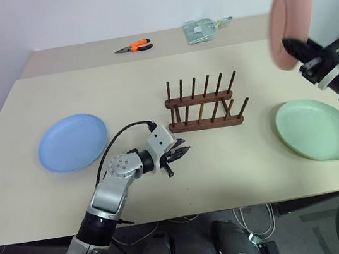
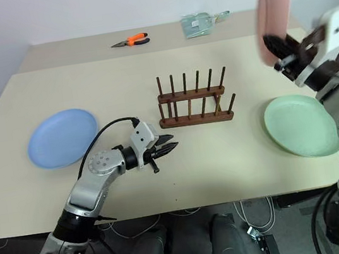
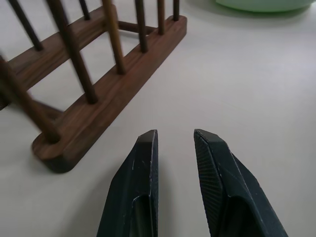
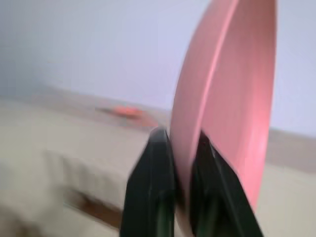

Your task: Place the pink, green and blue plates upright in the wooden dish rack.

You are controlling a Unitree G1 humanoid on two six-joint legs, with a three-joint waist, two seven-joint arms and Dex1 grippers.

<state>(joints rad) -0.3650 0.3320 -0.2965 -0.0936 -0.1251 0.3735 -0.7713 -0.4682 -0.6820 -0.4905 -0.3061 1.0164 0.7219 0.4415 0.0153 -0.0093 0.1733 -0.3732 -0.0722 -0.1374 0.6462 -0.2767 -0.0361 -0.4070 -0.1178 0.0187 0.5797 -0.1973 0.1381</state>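
Observation:
The pink plate [image 1: 292, 19] is in the air on edge, high above the table's right side, with my right gripper [image 1: 291, 45] shut on its lower rim; the right wrist view shows both fingers [image 4: 153, 168] pinching that rim [image 4: 232, 98]. Flat on the table at the right lies the green plate [image 1: 316, 129]. The blue plate [image 1: 72, 141] lies flat at the left. Between them, mid-table, stands the wooden dish rack [image 1: 204, 104], its pegs empty. My left gripper [image 1: 180, 154] hovers low in front of the rack's left end [image 3: 98, 98], slightly open and holding nothing.
Orange-handled pliers [image 1: 134, 46] and a clear plastic packet [image 1: 203, 29] lie on the rear table section. The table's front edge [image 1: 189, 215] runs just below my left arm. A black cable loops over the left wrist.

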